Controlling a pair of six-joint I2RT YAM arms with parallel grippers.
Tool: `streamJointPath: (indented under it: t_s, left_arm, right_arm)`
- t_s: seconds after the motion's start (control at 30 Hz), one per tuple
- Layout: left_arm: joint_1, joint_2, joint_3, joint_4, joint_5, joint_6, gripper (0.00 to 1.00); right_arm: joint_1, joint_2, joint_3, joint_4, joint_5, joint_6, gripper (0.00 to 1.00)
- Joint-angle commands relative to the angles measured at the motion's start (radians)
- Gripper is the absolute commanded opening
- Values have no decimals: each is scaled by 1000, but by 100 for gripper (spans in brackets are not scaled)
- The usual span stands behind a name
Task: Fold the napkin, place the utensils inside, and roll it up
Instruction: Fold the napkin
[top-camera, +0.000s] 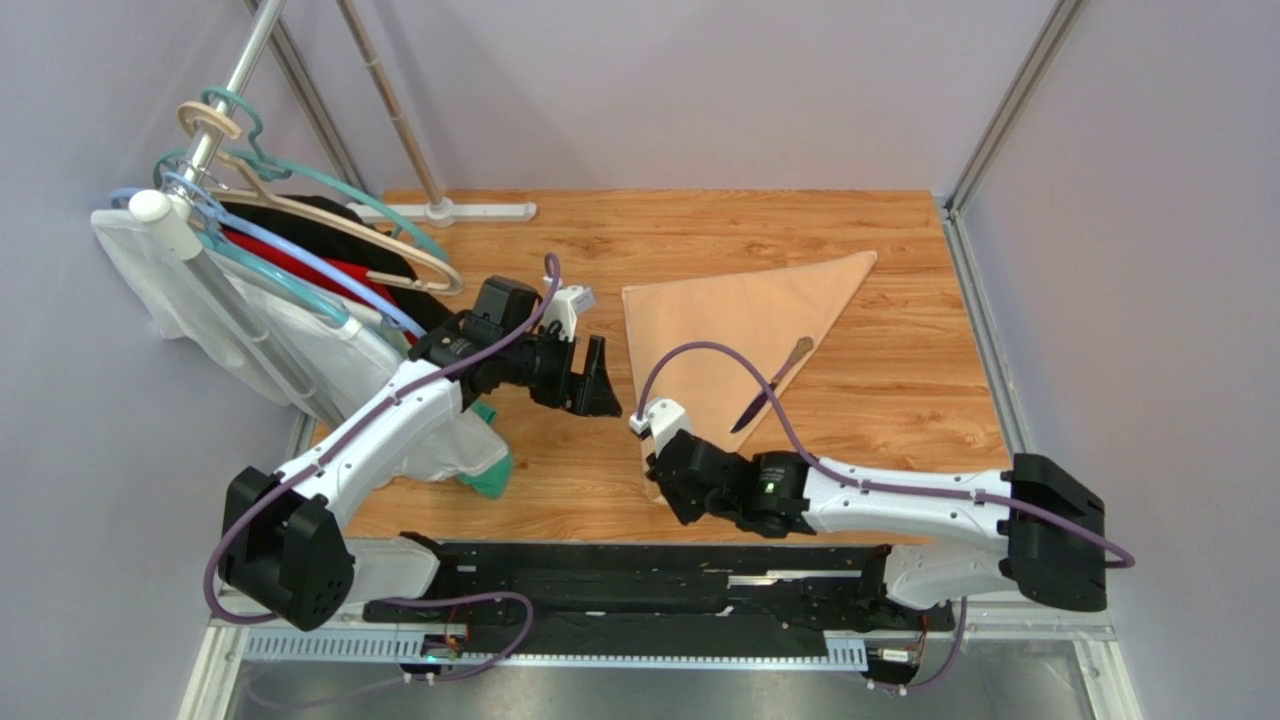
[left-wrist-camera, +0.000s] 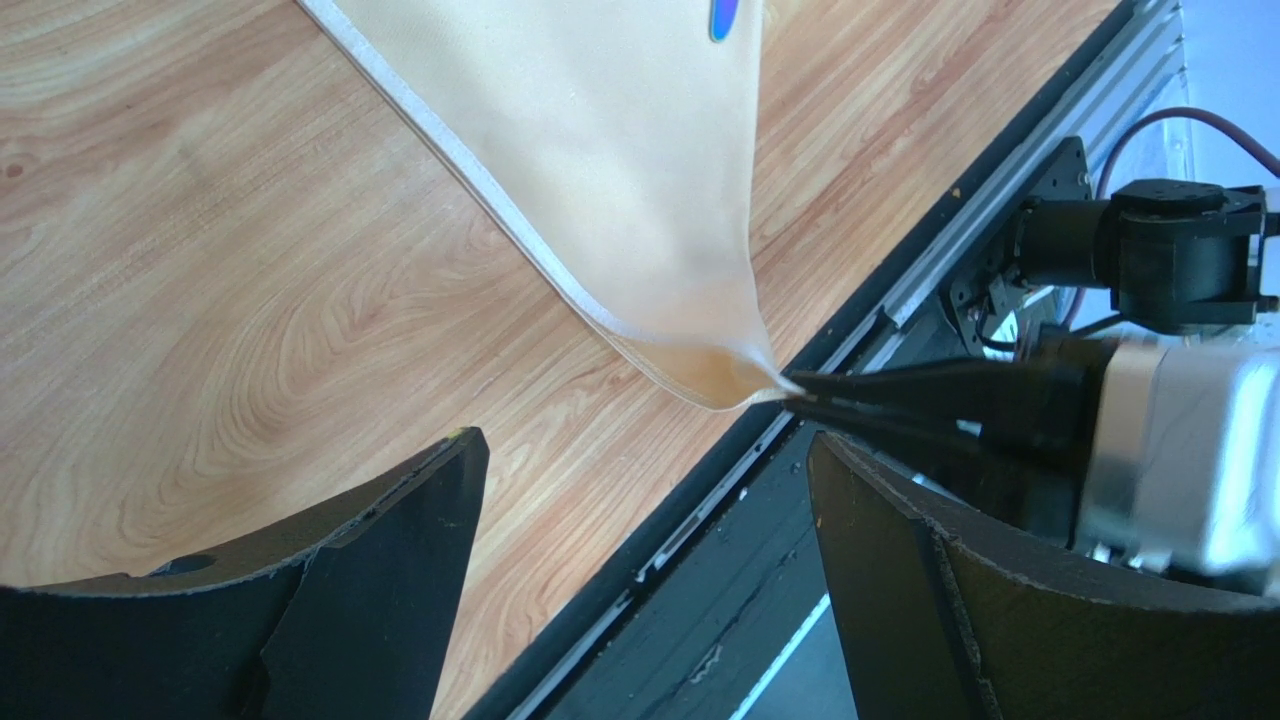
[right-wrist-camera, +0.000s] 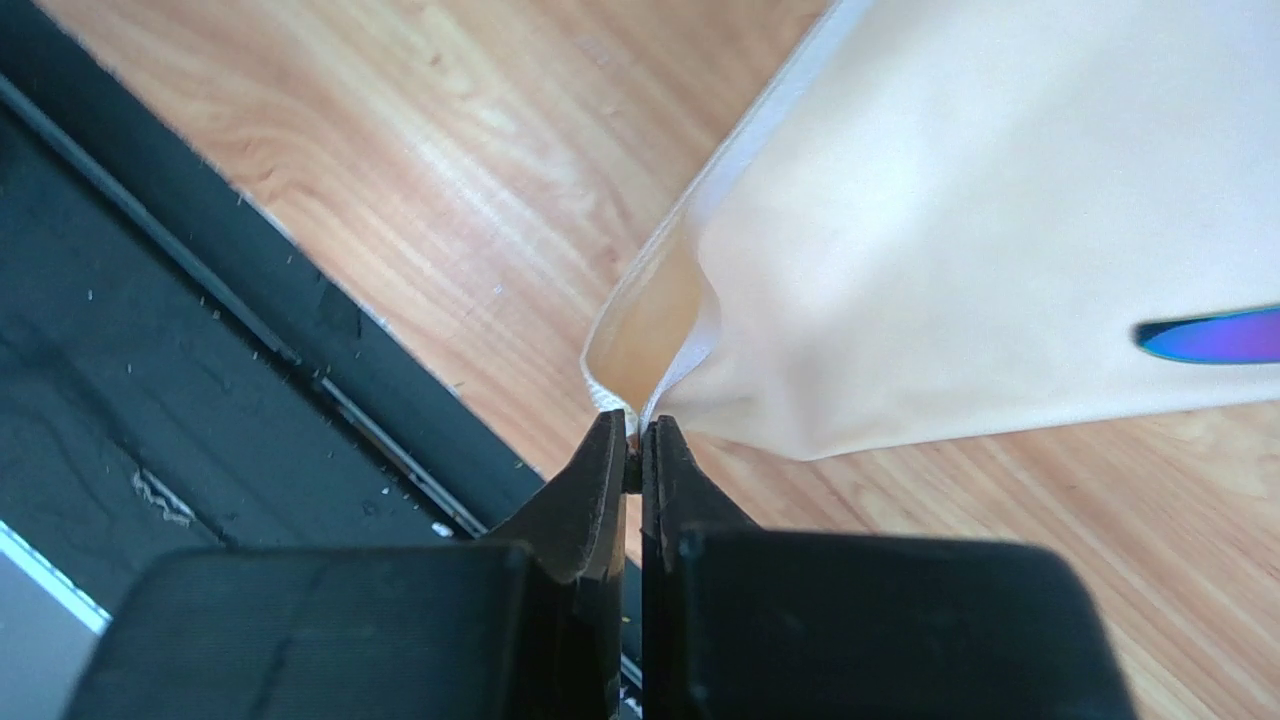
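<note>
1. We note the napkin (top-camera: 744, 323) folded into a triangle on the wooden table (top-camera: 902, 405), its long point toward 2 o'clock in the top view.
2. Right gripper (right-wrist-camera: 633, 444): fingers pressed together, pinching the napkin's 7 o'clock corner; the layers gape slightly there.
3. Left gripper (top-camera: 598, 387): fingers spread, holding nothing, at 9 o'clock of the napkin, apart from it.
4. Utensils (top-camera: 796, 359): a slim purple-and-tan stick lies by the napkin's 4 o'clock edge; we cannot tell whether it is one piece or two.
5. Clothes hangers (top-camera: 271, 225) at 10 o'clock.
</note>
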Motion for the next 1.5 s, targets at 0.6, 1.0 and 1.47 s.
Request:
streamJointPath:
  t_s: [0.6, 1.0, 1.47]
  left_arm:
    - [46, 50, 8, 24, 63, -5, 88]
    - [46, 85, 8, 24, 91, -4, 87]
    - [45, 105, 8, 26, 123, -4, 87]
  right_arm:
    - [-624, 108, 103, -20, -224, -120, 0]
    - [-816, 140, 179, -106, -199, -204, 0]
    - [-986, 281, 314, -97, -167, -275, 0]
